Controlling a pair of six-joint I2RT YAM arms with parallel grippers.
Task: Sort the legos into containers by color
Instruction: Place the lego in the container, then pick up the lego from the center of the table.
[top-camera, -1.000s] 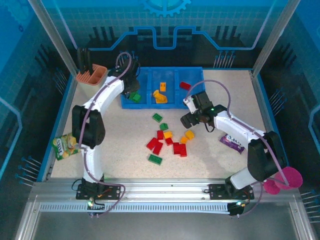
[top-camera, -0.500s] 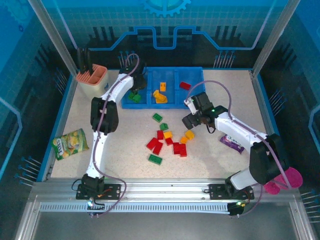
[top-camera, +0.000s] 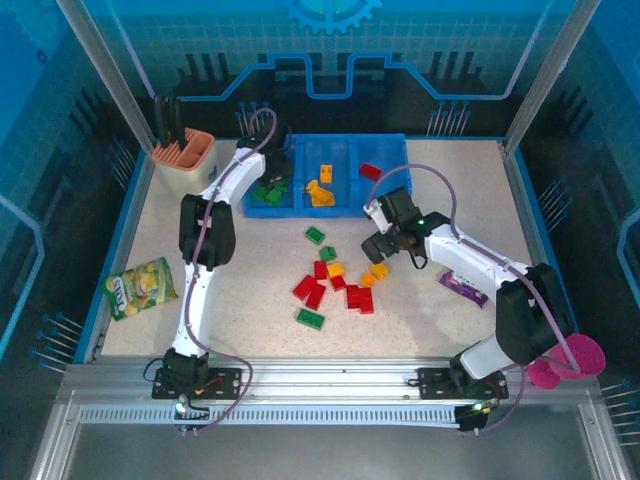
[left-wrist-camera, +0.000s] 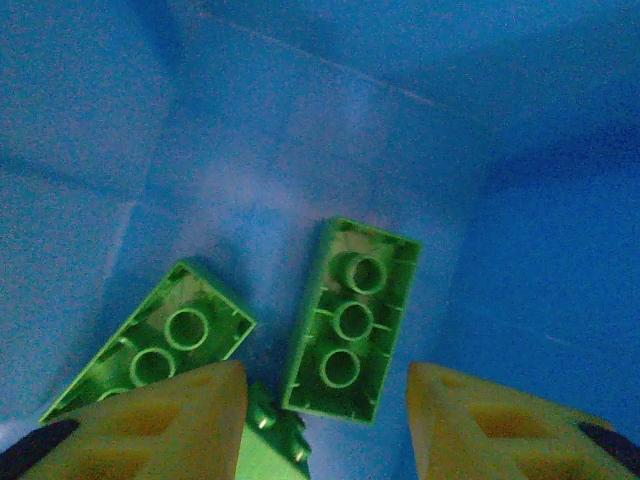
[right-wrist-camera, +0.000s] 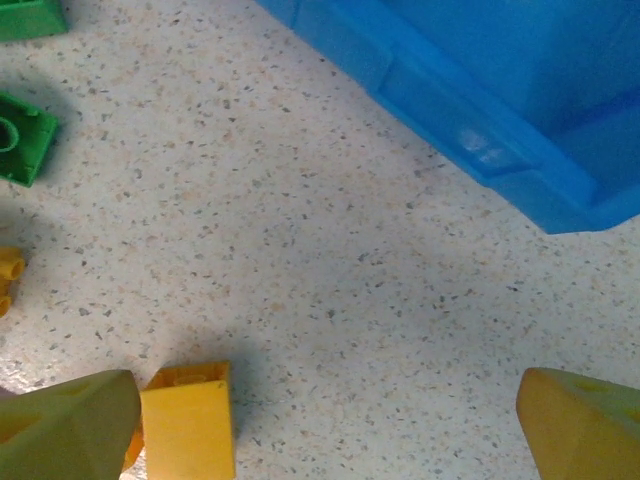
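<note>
Left tool (left-wrist-camera: 325, 385) is seen part-way spread, fingers apart with nothing pinched, dropped down inside the left bin of the tray (left-wrist-camera: 300, 120). One green brick (left-wrist-camera: 350, 318) is laid flat just ahead of the gap between its fingers. A second green one (left-wrist-camera: 160, 345) is partly hidden behind the finger on the left of the wrist view.

Right tool (right-wrist-camera: 322, 400) is held wide open and empty over the counter (right-wrist-camera: 330, 250). A yellow brick (right-wrist-camera: 188, 430) is parked right beside one finger, and a tray corner is seen ahead of the other. From above, the loose pile (top-camera: 335, 285) is spread just to that tool's left. Beyond it, orange-yellow bricks (top-camera: 320, 188) are sat in the middle bin and a red one (top-camera: 370, 171) in the right bin.
</note>
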